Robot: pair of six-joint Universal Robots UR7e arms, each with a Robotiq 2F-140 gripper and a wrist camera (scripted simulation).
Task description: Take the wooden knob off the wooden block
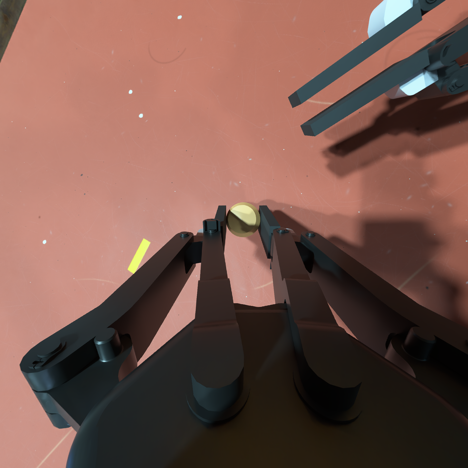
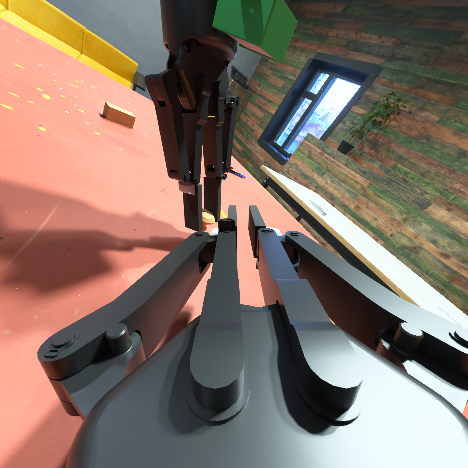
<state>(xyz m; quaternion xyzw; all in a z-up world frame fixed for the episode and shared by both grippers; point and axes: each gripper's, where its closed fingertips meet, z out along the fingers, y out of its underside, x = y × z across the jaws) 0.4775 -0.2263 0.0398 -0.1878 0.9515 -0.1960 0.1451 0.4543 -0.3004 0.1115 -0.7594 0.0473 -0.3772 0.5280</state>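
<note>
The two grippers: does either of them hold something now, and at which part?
The left gripper holds the wooden knob, its jaws pressing the round rim from two opposite sides. The right gripper holds nothing; its jaws stand slightly apart.

Wooden knob (image 1: 242, 219): round, pale tan, off block, pinched between dark fingers. Wooden block (image 2: 118, 114): rectangular, flat on pink tabletop, toward far edge.

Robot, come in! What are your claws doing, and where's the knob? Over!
Left gripper shut on the wooden knob, above the table. Right gripper empty, narrow gap between its fingers. Wooden block sits apart. Nothing in the way.
</note>
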